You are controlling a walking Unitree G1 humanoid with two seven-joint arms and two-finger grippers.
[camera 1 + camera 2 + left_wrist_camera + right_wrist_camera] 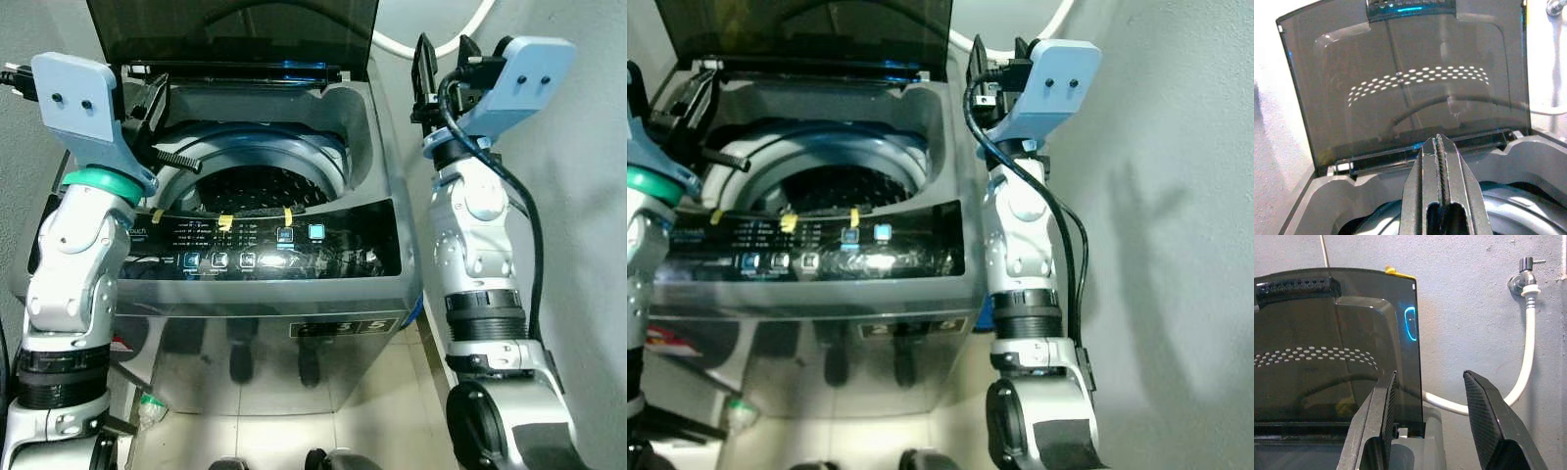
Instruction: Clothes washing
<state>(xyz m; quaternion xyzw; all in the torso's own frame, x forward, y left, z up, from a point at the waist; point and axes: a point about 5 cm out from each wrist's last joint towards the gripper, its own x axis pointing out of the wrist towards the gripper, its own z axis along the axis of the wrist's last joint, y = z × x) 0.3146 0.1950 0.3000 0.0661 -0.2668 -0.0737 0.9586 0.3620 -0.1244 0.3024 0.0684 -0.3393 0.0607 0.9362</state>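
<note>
nearest, at 6 o'clock, the tiled floor [382, 392] shows below the washer [294, 294], which stands straight ahead with its grey front panel reflecting the robot. above that runs the dark control panel [284, 245], with lit blue buttons and three bits of yellow tape [225, 222] along its upper edge. behind the panel the drum [250, 186] lies open, dark and perforated inside; whether any clothes lie in it cannot be told.

at 10 o'clock the left pincer [157, 108] hangs over the near left rim of the tub opening; in the left wrist view its fingers [1442, 196] are pressed together with nothing between them. at 2 o'clock the right pincer [443, 64] is raised beside the washer's right rear corner, pointing up, its fingers [1484, 421] spread wide apart and holding nothing.

farther back, at 12 o'clock, the smoked lid [235, 29] stands upright. beyond it, a white hose [1525, 362] curves down the grey wall [1469, 293] from a tap [1523, 276] to the washer's back.
</note>
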